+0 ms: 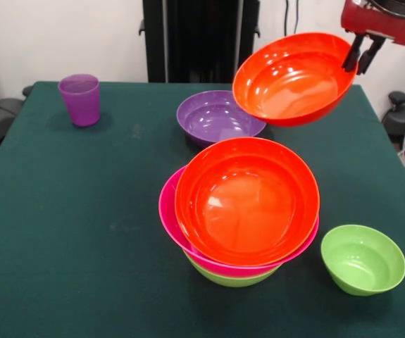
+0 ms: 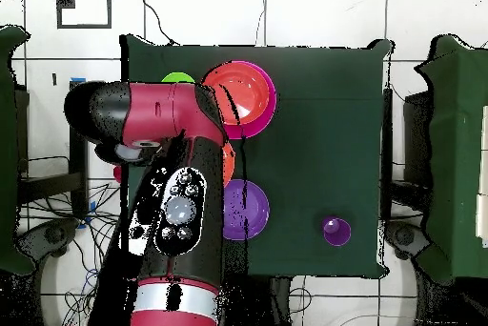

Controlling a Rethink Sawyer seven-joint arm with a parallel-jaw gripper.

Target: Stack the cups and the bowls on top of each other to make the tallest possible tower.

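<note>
Up in the air at the far right of the front view: a big orange bowl [image 1: 294, 79], tilted with its open side facing the camera, clear of the green worktop [image 1: 68, 225]. Pinched by its right rim between the dark fingers [image 1: 358, 51] of the red gripper [image 1: 363, 55] reaching in from the top corner, one finger inside the rim, one outside. Hanging above and behind the tower [image 1: 241, 211], not touching it.

Down on the worktop, nearer the camera: that tower, a lime green bowl [image 1: 230, 279] lowest, a hot pink bowl [image 1: 170, 215] nested in it, a second wide orange bowl [image 1: 248, 201] on top, sitting a bit off-centre and tilted.

Just right of the tower, apart from it: a lone small lime green bowl [image 1: 363, 259], upright. Behind the tower, under the raised bowl's left edge: a purple bowl [image 1: 213, 116], upright and empty. Far left corner, well apart from everything: a translucent purple cup [image 1: 79, 99], standing upright.

From overhead, mostly red and black arm [image 2: 172, 198], covering the left of the worktop; tower [image 2: 238, 93], purple bowl [image 2: 250, 210] and purple cup [image 2: 335, 231] showing beside it.
</note>
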